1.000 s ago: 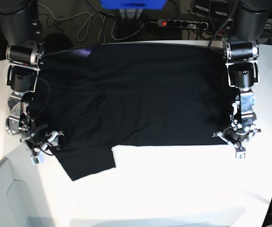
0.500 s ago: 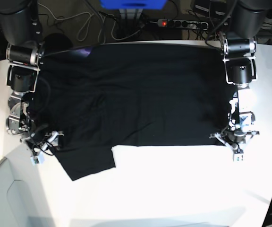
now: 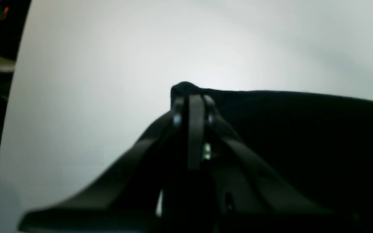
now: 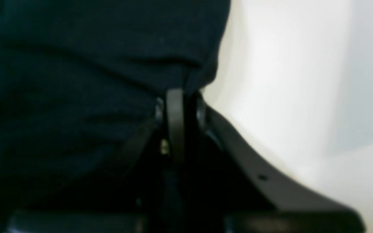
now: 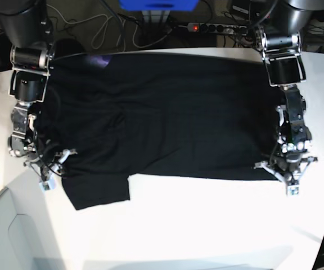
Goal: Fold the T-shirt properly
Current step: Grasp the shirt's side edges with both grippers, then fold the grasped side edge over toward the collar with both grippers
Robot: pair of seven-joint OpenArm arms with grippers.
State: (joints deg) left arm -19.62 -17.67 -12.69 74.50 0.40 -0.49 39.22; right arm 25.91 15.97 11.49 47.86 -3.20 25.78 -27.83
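The black T-shirt [image 5: 167, 112] lies spread plain side up across the white table [image 5: 207, 225], with one short sleeve [image 5: 97, 191] sticking out toward the front left. My left gripper [image 5: 286, 179] is shut on the shirt's front right corner. In the left wrist view the closed gripper [image 3: 191, 97] pinches a small peak of black cloth [image 3: 303, 136]. My right gripper [image 5: 50, 177] is shut on the shirt's edge beside the sleeve. In the right wrist view the closed gripper [image 4: 176, 97] holds a fold of cloth [image 4: 76, 64]. A small purple patch [image 5: 99, 61] shows at the far left edge.
A power strip [image 5: 218, 27] and cables lie beyond the table's far edge, next to a blue object [image 5: 158, 4]. A grey surface [image 5: 4, 236] borders the table at the front left. Bare white tabletop stretches along the front.
My left gripper has risen, holding the cloth. The shirt's near edge on the right has come forward, and the sleeve has slid to the left.
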